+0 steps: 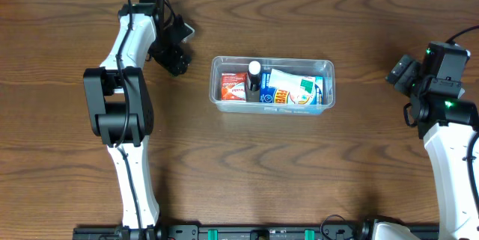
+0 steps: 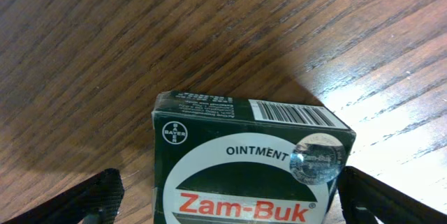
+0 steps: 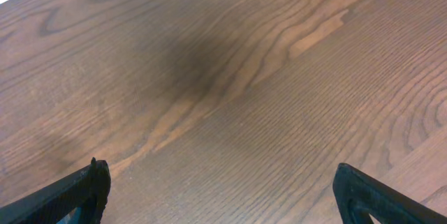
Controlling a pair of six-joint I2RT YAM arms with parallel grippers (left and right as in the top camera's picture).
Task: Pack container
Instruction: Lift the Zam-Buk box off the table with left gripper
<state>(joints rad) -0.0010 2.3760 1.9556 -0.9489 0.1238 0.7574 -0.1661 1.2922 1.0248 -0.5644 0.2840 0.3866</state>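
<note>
While the container point(image 1: 272, 59) sits at frame centre in the overhead view, it holds a red packet point(image 1: 233, 87), a white-capped bottle point(image 1: 254, 74) and a blue-and-white packet point(image 1: 296, 89). Left gripper point(image 2: 229, 178), upper left of overhead: jaws apart astride a dark green Zam-Buk box point(image 2: 244, 175), with a gap showing at the left finger. Right gripper point(image 3: 220, 172), right edge of overhead, well apart from the container: jaws wide apart over the bare table point(image 3: 223, 77).

Ointment box point(image 2: 248, 161) cut off at btm edge in left wrist view; left gripper point(image 2: 227, 192) cropped too, so contact w/ box unclear. Packets point(image 1: 296, 89) in container point(image 1: 330, 83): print too small to read overhead.
</note>
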